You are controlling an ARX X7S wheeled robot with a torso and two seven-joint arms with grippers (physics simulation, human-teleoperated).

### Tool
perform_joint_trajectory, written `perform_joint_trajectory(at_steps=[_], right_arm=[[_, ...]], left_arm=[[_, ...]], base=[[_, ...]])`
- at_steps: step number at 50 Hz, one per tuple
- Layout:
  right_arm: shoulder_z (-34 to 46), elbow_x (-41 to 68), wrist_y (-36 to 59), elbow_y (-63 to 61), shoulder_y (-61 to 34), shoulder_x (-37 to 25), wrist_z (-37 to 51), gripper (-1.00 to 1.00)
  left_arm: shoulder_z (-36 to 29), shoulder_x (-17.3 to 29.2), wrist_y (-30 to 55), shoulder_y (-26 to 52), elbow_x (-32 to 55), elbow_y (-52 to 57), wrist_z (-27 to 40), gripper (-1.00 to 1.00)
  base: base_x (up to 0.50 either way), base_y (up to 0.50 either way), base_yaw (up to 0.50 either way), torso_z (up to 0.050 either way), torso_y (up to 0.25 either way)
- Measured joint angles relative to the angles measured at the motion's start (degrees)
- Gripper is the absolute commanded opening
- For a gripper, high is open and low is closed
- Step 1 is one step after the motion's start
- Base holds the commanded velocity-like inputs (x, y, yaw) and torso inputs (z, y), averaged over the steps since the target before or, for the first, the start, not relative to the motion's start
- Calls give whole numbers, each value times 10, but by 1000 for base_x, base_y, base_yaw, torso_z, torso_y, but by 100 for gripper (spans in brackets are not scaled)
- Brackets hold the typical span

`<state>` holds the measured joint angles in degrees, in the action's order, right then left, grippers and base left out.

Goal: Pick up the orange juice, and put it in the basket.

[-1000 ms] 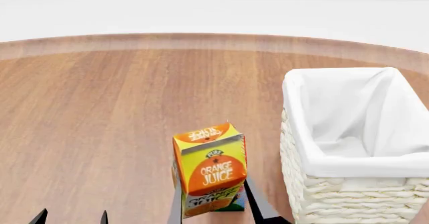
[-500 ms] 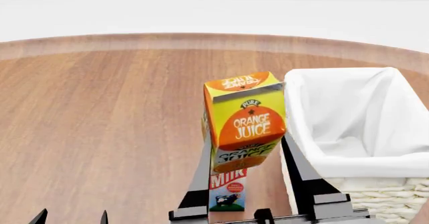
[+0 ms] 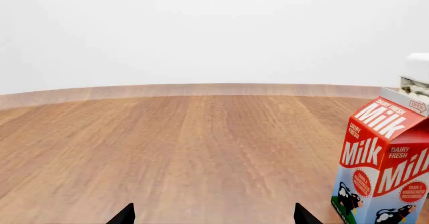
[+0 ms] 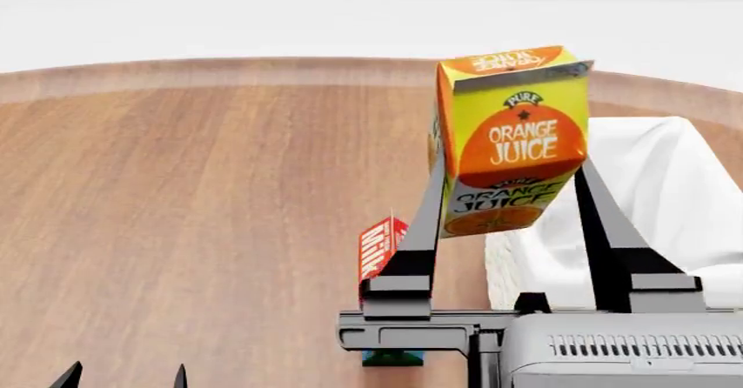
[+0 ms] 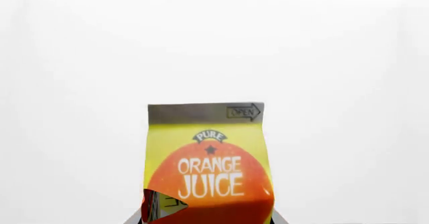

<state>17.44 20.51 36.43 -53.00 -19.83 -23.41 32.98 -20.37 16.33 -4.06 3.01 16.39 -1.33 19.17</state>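
Note:
My right gripper [image 4: 507,198] is shut on the orange juice [image 4: 511,136], a yellow gable-top carton with an orange circle, held upright high above the table. It hangs over the near left edge of the basket [image 4: 650,205], whose white cloth lining shows behind the carton. The orange juice [image 5: 208,163] fills the lower middle of the right wrist view, with white behind it. My left gripper [image 4: 125,377] stays low at the near left, open with nothing between its fingertips [image 3: 124,215].
A red-and-white milk carton [image 4: 380,250] stands on the wooden table [image 4: 174,197] just left of the basket, partly hidden behind my right gripper. The milk carton [image 3: 385,163] also shows in the left wrist view, with a corner of the basket [image 3: 417,78] behind it.
My right gripper has lifted the orange juice up and to the right, from beside the basket to above its near left edge. The milk carton came into view. The left arm stayed still.

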Motion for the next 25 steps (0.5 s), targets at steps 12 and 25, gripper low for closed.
perform_joint_trajectory(at_steps=[12,25], right_arm=[[-25,-3,-4,41,-23,-8,1,-100],[-42,-10,-23,110,-39,-12,-3,-100]], left_arm=[[-2,1,-1,1,1,0,2,100],[-4,3,-1,1,3,0,3,100]], base=[[0,0,0,0,1],[0,0,0,0,1]])
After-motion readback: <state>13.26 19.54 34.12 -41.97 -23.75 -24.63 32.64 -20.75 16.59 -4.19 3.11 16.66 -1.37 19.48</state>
